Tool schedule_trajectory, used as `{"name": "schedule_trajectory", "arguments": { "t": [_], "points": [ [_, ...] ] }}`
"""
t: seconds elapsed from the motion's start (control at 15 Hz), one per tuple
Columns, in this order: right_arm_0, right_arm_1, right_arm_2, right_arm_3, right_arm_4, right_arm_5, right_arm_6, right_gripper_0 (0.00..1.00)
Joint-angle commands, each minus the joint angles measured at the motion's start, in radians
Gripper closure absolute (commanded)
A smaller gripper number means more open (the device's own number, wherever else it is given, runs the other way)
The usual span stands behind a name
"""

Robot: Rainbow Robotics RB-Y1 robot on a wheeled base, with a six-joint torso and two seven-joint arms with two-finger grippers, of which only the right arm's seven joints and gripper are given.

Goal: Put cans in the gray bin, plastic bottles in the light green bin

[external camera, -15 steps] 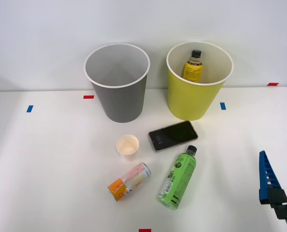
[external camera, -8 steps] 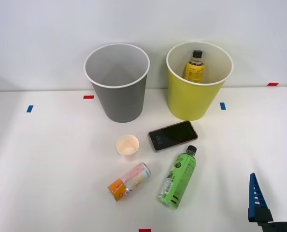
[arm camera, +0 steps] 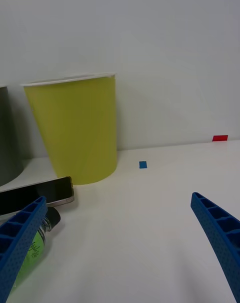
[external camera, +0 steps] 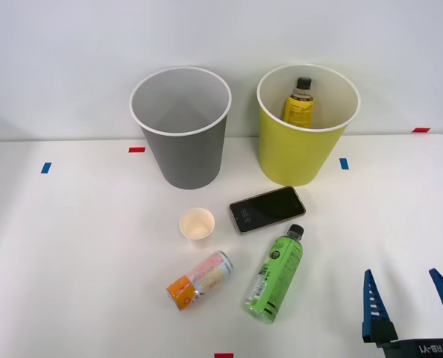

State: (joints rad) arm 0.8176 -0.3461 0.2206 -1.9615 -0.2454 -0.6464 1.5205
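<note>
Small drink can (external camera: 199, 280) with orange end, pink-white label and silver rim lies on its side on the white table (external camera: 72, 253), lower centre of front view, outside both bins. Bright green plastic bottle (external camera: 274, 277) with black cap lies just right of it, cap pointing up-frame toward a black smartphone (external camera: 267, 209). Small cream paper cup (external camera: 197, 224) stands upright just above the can. Tall gray tapered bin (external camera: 182, 128), upper centre-left, shows a pale inside with nothing visible in it. Yellow-green tapered bin (external camera: 306, 124), upper centre-right, holds the yellow-orange black-capped bottle (external camera: 299, 102) upright inside. Right gripper (external camera: 409, 302) at lower right corner, blue ribbed fingers (arm camera: 216, 229) spread apart, holding nothing, apart from the green bottle.
</note>
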Motion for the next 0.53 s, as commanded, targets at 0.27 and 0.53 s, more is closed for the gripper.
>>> {"name": "schedule_trajectory", "arguments": {
  "t": [0.27, 0.53],
  "points": [
    [-0.006, 0.147, -0.036, 0.001, 0.235, 0.028, -0.167, 0.00],
    [0.020, 0.162, -0.013, 0.030, 0.270, -0.013, -0.144, 0.00]
  ]
}}
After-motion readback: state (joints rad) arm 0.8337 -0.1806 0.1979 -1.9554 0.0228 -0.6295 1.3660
